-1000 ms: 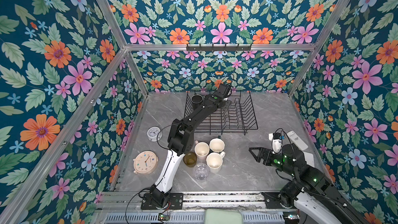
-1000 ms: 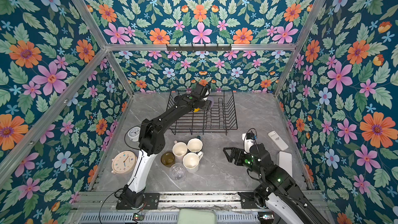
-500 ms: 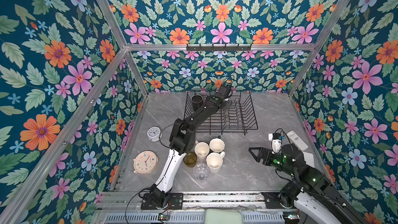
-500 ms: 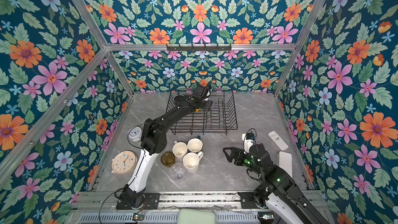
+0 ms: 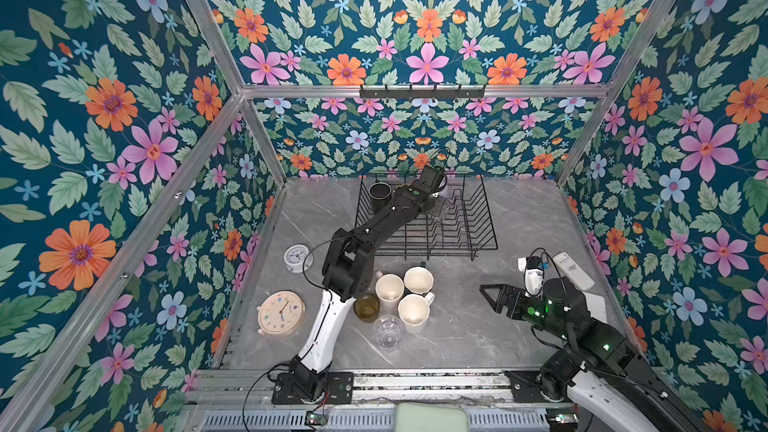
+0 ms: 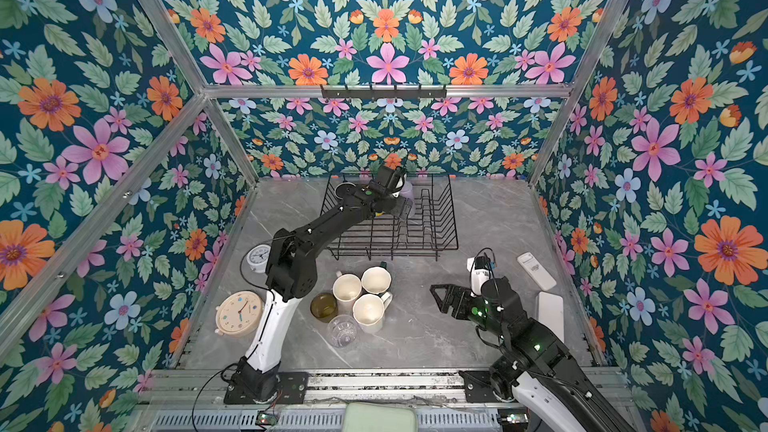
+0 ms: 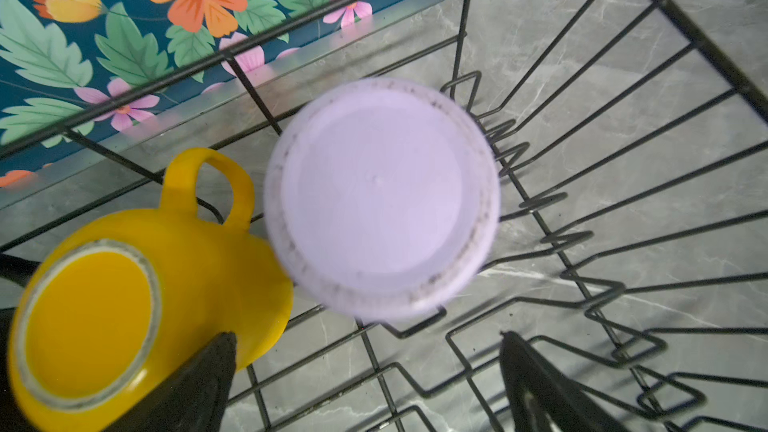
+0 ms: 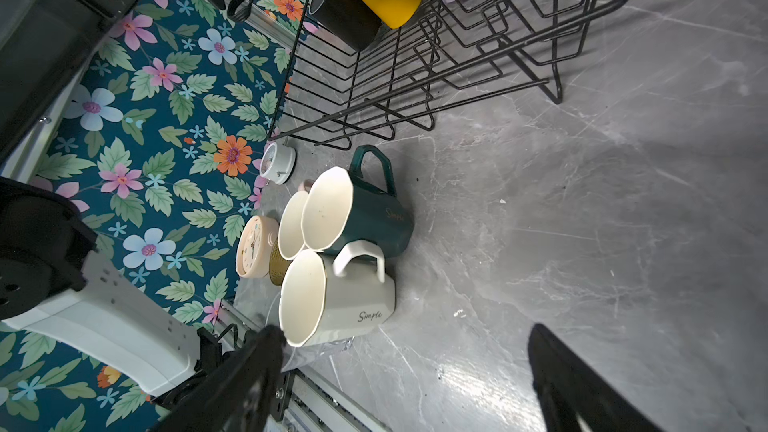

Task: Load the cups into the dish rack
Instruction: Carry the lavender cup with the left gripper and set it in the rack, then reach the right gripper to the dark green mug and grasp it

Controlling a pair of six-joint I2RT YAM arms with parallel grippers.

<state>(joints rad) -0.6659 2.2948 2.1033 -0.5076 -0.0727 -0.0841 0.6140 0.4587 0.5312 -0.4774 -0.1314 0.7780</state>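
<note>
Left wrist view: lilac tumbler [image 7: 380,197] stands inverted in the dish rack [image 5: 457,226] beside the yellow mug [image 7: 137,297]; left gripper [image 7: 365,334] fingers spread wide, holding nothing. In both top views the left arm [image 5: 374,226] largely hides that mug. Right gripper [image 8: 405,330] fingers parted, empty.

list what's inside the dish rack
A black mug, a yellow mug and a lilac tumbler, the last two base up. The left arm hides part of the dish rack in both top views.

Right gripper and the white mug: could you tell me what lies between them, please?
Nothing but bare grey tabletop lies between the right gripper and the white mug, as both top views show.
</note>
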